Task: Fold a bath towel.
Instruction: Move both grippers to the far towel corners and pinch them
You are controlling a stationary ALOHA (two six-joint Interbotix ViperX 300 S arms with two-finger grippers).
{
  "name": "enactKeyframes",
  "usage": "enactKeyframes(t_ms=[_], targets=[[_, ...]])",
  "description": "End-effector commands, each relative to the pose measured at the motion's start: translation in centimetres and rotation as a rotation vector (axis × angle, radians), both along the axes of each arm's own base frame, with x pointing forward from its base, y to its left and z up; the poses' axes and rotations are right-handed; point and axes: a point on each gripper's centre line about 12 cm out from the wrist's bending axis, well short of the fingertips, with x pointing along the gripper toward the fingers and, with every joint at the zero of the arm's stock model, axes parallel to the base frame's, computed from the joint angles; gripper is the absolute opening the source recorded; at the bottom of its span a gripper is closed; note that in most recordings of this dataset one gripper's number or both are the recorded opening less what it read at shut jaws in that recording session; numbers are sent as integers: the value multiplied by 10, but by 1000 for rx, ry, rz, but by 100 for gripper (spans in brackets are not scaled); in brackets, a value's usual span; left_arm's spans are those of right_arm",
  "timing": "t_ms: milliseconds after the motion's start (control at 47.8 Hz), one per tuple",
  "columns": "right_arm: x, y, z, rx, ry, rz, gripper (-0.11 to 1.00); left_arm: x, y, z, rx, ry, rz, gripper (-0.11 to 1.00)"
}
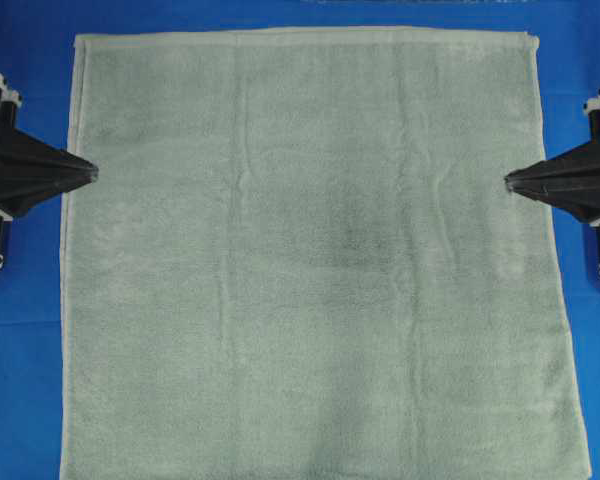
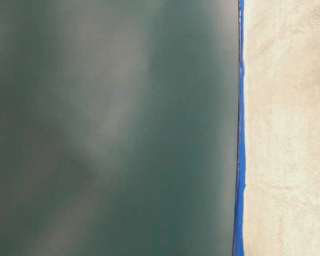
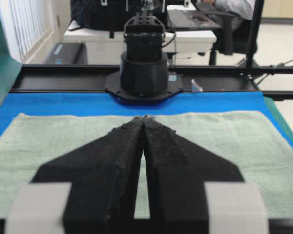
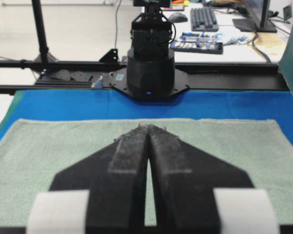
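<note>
Bath towel (image 1: 310, 260) spread flat on the blue cloth (image 1: 20, 300).
The left gripper (image 1: 92, 172) and right gripper (image 1: 510, 182) are above its side edges, each with fingertips pressed together, holding nothing.

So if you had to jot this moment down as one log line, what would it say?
bath towel: flat, unfolded on blue cloth | left gripper: shut, empty, at left edge | right gripper: shut, empty, at right edge

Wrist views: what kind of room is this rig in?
Likely a lab or office workspace. Behind the blue cloth are a desk with a keyboard, a person seated at another desk, and window blinds. The towel lies flat.
</note>
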Motion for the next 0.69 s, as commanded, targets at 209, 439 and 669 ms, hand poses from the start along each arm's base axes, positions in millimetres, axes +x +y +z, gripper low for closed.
enactKeyframes(t_ms=[209, 439, 669], targets=[[15, -34, 10, 27, 280, -157, 0, 22, 14, 25, 3, 255, 61, 0], [20, -86, -9, 47, 659, -354, 0, 35, 64, 1, -61, 600, 256, 0], [22, -143, -49, 64, 971, -489, 4, 45, 123, -36, -118, 932, 399, 1]])
